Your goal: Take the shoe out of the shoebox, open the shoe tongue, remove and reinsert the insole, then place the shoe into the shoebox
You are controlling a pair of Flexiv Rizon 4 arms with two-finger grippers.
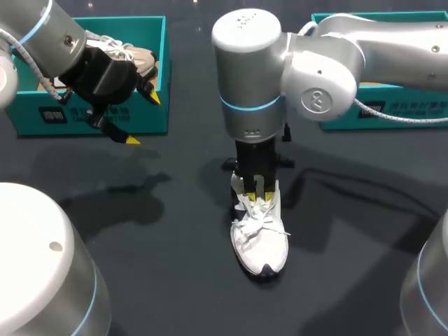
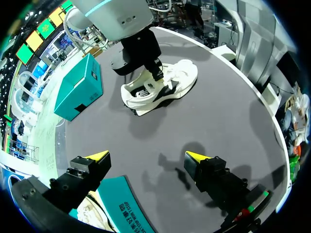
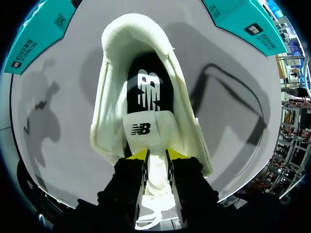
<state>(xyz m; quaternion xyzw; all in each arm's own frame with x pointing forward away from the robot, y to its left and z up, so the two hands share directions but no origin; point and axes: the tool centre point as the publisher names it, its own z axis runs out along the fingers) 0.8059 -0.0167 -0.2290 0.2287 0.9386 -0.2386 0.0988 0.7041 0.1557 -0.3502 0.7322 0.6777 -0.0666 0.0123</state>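
Your dark worktop (image 1: 175, 280) fills the scene, and both arms are over it. The right arm (image 1: 315, 77) comes in from the right edge and stands upright over the middle. The left arm (image 1: 49, 35) sits back at the far left corner.

There are two teal boxes along the far edge. The left shoebox (image 1: 28, 115) is in the far left corner with a second shoe (image 1: 133, 56) lying inside it. The right shoebox (image 1: 413, 108) is in the far right corner, and your right arm partly hides it.

Now the one you care about: the white shoe (image 1: 260, 238) is out on the worktop, right in the middle, well apart from both boxes. It stands on its sole with the toe toward the near edge and the heel toward the far edge.

Your right end effector (image 3: 157, 155) is down on that shoe, fingers nearly together and pinching the tongue (image 3: 141, 128) from both sides. The shoe mouth gapes ahead of the fingers.

Your left end effector (image 1: 142, 119) hangs over the front wall of the left shoebox with its fingers spread wide and nothing between them.

Smallest of all is the black insole (image 3: 146, 90), which shows inside the shoe beyond the tongue, lying flat in the footbed.
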